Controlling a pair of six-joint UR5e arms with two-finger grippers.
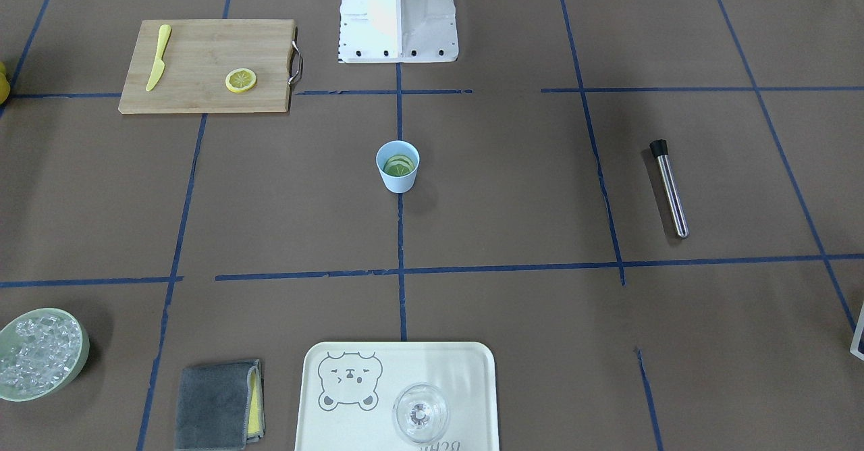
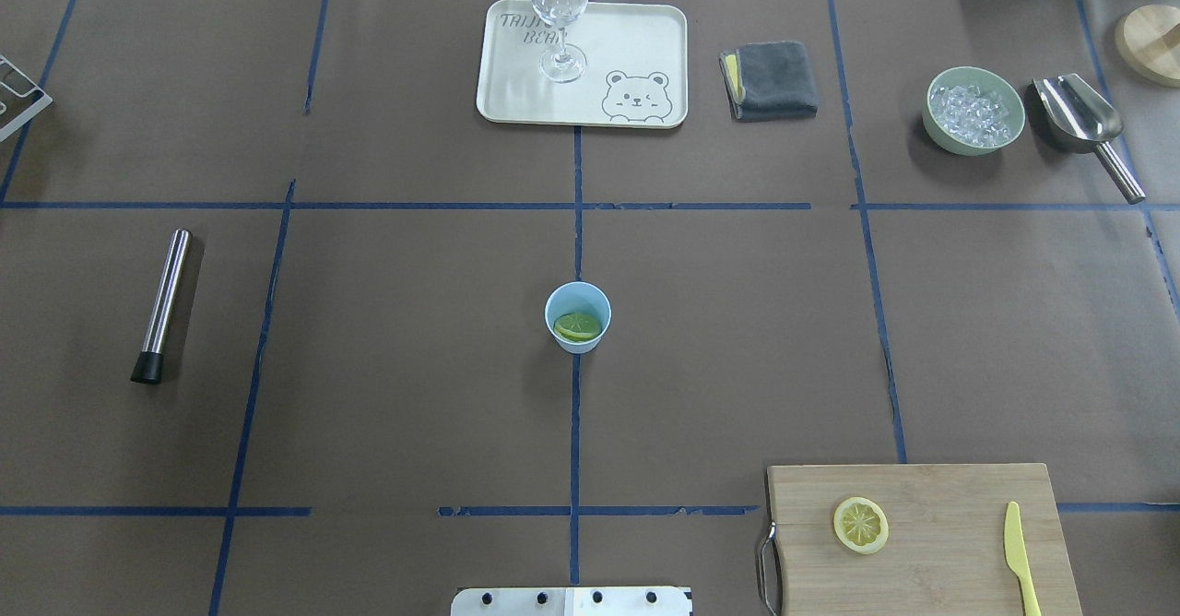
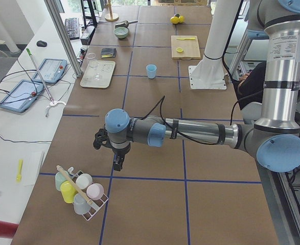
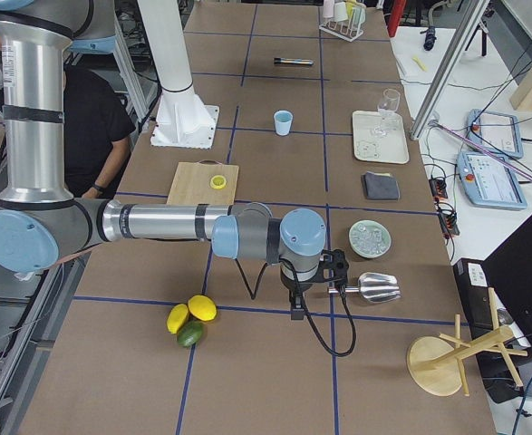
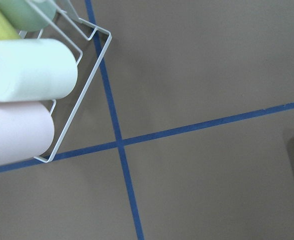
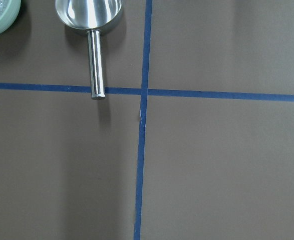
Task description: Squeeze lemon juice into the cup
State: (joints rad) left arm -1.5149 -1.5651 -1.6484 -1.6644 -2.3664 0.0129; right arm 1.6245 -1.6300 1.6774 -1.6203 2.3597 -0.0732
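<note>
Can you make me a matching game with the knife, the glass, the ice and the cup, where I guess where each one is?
Things:
1. knife
2. glass
3. ice
4. cup

Places:
A. on the tray
B. in the green bowl
C. on the board
D. on a blue tape line, mid-table

Pairs: 1-C, 2-A, 3-B, 4-D.

One lemon slice, one blue cup, one cutting board, one knife, one glass, one tray, one scoop.
</note>
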